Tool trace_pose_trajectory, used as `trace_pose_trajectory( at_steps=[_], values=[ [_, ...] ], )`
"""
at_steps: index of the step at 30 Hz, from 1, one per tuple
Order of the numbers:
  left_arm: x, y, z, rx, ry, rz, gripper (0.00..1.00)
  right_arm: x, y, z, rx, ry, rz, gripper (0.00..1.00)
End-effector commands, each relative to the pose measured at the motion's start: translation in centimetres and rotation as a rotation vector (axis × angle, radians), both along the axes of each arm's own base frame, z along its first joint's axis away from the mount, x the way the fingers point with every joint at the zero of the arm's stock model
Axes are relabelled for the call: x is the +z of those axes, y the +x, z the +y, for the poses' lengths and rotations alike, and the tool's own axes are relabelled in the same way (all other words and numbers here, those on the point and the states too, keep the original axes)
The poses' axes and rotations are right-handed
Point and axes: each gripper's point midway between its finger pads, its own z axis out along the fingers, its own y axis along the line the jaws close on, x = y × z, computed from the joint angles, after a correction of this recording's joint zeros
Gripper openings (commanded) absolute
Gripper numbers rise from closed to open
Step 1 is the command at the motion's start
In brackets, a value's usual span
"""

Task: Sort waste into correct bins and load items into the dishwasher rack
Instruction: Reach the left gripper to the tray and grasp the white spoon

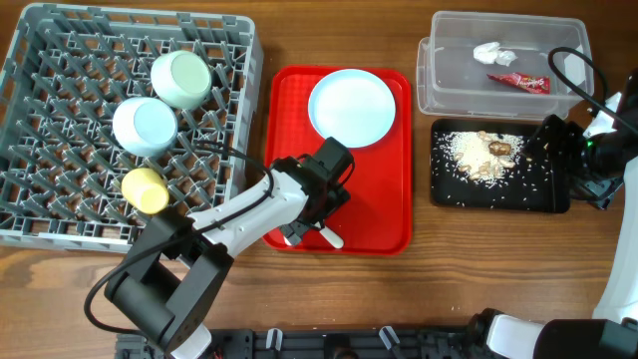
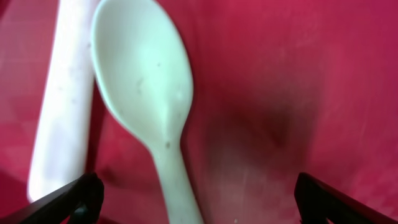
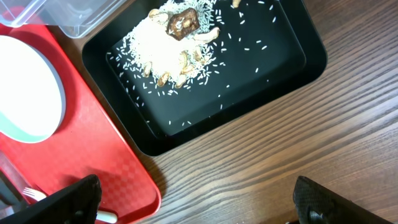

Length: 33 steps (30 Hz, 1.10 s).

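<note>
Spoon, white plastic, is seen lying on the red serving tray near the tray's front edge. It is framed between the widely parted jaws of the left gripper. Nothing is clamped, and contact with the fingers cannot be told. A fork, only partly shown, is laid just beside the spoon on the same tray. A white plate is set at the back of the red serving tray, well apart from the spoon and fork.

The dishwasher rack is placed just left of the red serving tray. Three items are held in it: a pale green bowl, a pale blue-white bowl and a yellow cup, the cup tipped on its side.

A black tray is placed just right of the red serving tray. It is scattered with rice, and brown bits are heaped on the rice. A clear tub is set behind the black tray, also to the right of the red serving tray. A white tissue and a red foil wrapper are kept inside it.

The right gripper is held above the wooden table beyond the black tray, on the side away from the red serving tray. Its jaws are spread wide and nothing is gripped.
</note>
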Motion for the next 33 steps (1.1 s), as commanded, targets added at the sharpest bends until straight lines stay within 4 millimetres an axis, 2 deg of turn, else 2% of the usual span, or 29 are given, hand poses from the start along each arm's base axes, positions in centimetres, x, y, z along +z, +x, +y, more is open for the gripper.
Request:
trace_pose_trajectory(
  at_steps=[1,6,12,15,16,18,23,24,31,33],
  values=[
    [0.0,0.6,0.5,0.016,0.024,-0.047,0.97,1.1,0.1,0.2,0.02,-0.002,-0.038,1.0],
    [-0.4,0.8,0.4,0.017,0.027,-0.05,0.95,1.1,0.1,0.2,0.02,-0.002,-0.038,1.0],
    [-1.9,0.5,0.5,0.015,0.046,-0.017,0.88,1.0,0.0,0.2,0.02,-0.002,-0.037,1.0],
    [-1.9,0.6,0.5,0.015,0.048,-0.022,0.71,1.0,0.0,0.2,0.019,-0.002,-0.037,1.0],
    [-1.9,0.7,0.5,0.016,0.051,-0.027,0.58,1.1,0.1,0.2,0.02,-0.002,-0.038,1.0],
    [-1.9,0.7,0.5,0.016,0.052,-0.028,0.44,1.1,0.1,0.2,0.02,-0.002,-0.038,1.0],
    [-1.9,0.9,0.8,0.018,0.065,-0.037,0.26,1.1,0.1,0.2,0.02,-0.002,-0.038,1.0],
    [-1.9,0.9,0.8,0.019,0.069,-0.04,0.2,1.1,0.1,0.2,0.019,-0.002,-0.038,1.0],
    [-1.9,1.4,1.4,0.025,0.101,-0.069,0.04,1.0,0.0,0.2,0.02,-0.002,-0.037,1.0],
    [-1.8,1.5,1.5,0.02,0.105,-0.072,0.04,1.1,0.1,0.2,0.02,-0.002,-0.038,1.0]
  ],
)
